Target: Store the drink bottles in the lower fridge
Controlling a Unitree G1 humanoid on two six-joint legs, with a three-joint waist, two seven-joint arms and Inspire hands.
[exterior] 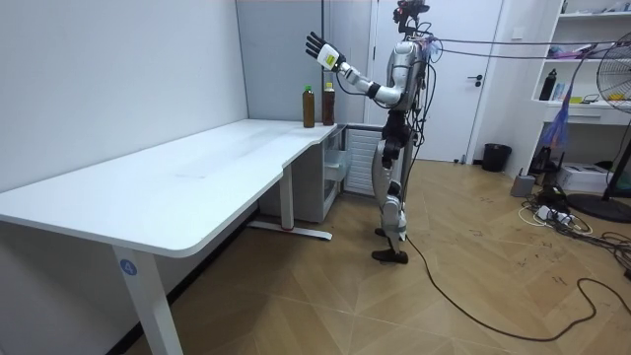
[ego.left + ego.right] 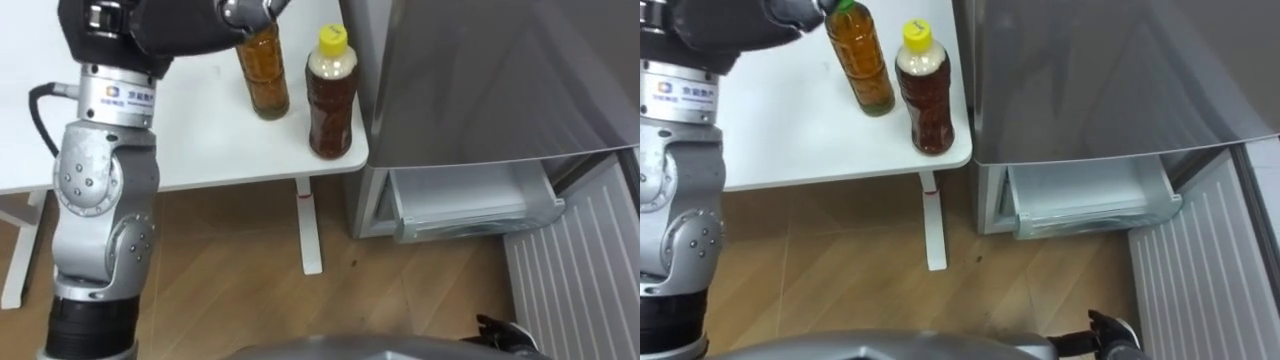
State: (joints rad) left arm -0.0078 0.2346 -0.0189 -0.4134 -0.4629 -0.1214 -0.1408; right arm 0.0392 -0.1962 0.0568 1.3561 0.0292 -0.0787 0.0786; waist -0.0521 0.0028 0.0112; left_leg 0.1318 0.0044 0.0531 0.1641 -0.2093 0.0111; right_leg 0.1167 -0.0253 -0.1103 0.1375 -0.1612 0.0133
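Two drink bottles stand at the right end of the white table (image 2: 200, 140), close to the fridge. One holds amber tea (image 2: 263, 70) and has a green cap (image 2: 843, 5). The other (image 2: 330, 95) holds darker tea under a yellow cap. My left arm reaches up from the lower left, and my left hand (image 2: 250, 10) hovers at the top of the amber bottle. Seen in the room view, that left hand (image 1: 317, 45) is raised above both bottles with its fingers spread, holding nothing. A dark bit of my right hand (image 2: 500, 330) shows low at the right.
The grey fridge (image 2: 480, 80) stands directly right of the table. Its lower drawer (image 2: 470, 205) is pulled out, and the ribbed lower door (image 2: 580, 270) is swung open at the right. I stand on the wooden floor at the table's end, facing the fridge.
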